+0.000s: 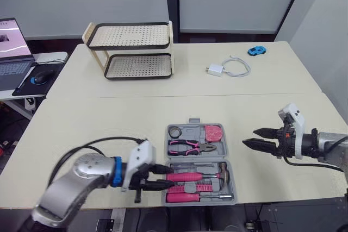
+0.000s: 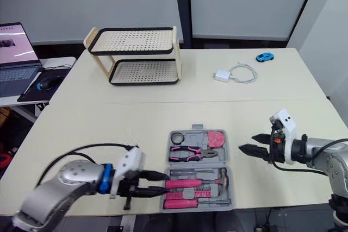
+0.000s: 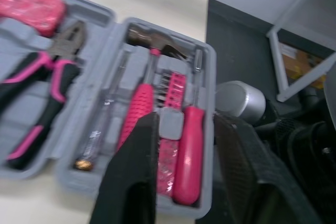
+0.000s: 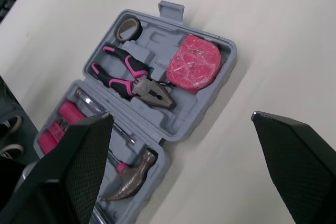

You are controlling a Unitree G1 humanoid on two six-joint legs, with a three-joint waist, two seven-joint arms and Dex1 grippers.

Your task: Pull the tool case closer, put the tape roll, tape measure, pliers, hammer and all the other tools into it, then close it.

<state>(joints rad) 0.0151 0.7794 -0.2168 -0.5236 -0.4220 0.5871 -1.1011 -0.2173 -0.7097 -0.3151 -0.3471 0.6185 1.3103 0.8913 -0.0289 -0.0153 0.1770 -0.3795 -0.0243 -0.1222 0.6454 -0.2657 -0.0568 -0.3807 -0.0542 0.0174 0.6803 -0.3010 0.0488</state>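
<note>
The grey tool case point(image 1: 187, 132) lies open flat near the table's front edge. Its far half holds the tape roll point(image 1: 175, 132), the pink tape measure point(image 1: 213, 132) and the pliers point(image 1: 190, 146). The near half holds the hammer point(image 1: 196, 176), a pink bit holder point(image 3: 169, 129) and a pink screwdriver point(image 3: 189, 150). My left gripper point(image 1: 156, 177) is closing at the case's left side, its fingers reaching over the hammer handle and the bit holder. My right gripper point(image 1: 256, 138) hovers wide open just right of the case, pointing at it.
A two-tier perforated rack point(image 1: 133, 50) stands at the back left. A white charger with cable point(image 1: 225, 69) and a blue toy car point(image 1: 256, 50) lie at the back right. A laptop point(image 1: 11, 47) and mouse point(image 1: 42, 76) sit on a side desk.
</note>
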